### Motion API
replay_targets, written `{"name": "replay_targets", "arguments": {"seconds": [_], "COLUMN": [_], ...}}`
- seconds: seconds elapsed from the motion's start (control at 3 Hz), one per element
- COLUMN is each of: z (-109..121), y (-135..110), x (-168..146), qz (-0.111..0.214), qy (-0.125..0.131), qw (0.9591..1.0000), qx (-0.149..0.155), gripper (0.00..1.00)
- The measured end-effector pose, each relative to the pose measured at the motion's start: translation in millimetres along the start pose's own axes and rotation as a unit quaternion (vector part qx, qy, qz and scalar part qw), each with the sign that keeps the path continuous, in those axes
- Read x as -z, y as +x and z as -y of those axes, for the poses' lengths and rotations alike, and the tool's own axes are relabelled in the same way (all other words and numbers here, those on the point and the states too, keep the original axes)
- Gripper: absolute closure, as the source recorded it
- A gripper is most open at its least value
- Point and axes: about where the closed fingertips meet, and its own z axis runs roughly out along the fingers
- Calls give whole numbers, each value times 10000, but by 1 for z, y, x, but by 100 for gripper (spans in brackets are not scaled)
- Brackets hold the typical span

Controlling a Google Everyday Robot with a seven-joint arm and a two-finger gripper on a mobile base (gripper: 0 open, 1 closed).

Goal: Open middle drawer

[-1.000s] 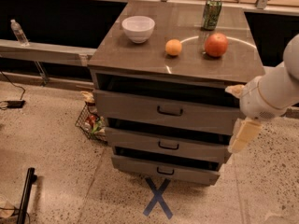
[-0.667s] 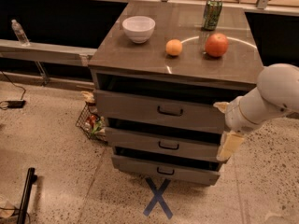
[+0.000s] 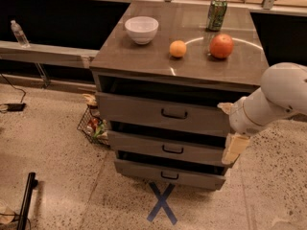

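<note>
Landmark for this entry: the black bar handle (image 3: 172,150) of the middle drawer (image 3: 139,143).

Task thing: the middle drawer is the central front of three stacked in the grey-brown cabinet (image 3: 144,66). It sits below the top drawer (image 3: 134,109) and above the bottom drawer (image 3: 144,169). We judge it not yet pulled out. The handle sits at the centre of the front, and its long axis runs horizontally along the drawer face.

Gripper: the gripper (image 3: 235,148) hangs off the white arm (image 3: 273,99), well to the right of the handle in the camera view and at about the same height. It is over the right end of the drawer front and points downward. It is open, and it holds nothing that we can see.

Key relation: the handle lies sideways from the gripper, leftward along the drawer face, with bare drawer front between them. We judge the next move to be a lateral shift toward the handle. The wrist would then need turning so the jaws straddle the horizontal bar from above and below, before any outward pull.

Risk, as we judge it: catching the drawer's right edge during the shift.
</note>
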Motion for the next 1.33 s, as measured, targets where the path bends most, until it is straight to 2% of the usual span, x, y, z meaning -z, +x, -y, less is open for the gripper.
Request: {"name": "replay_targets", "arguments": {"seconds": [0.33,0.67,1.0,1.33], "z": [-23,-61,-69,-63], "y": [3,22,37,64], "x": [-12,-56,-103,-160], "qz": [53,183,364,288], "qy": [-50,-322,-355,-418], "qw": [10000,9993,9987,9985], "qx": [-19,-42,-60,-215], "gripper": [0,0,0,0]}}
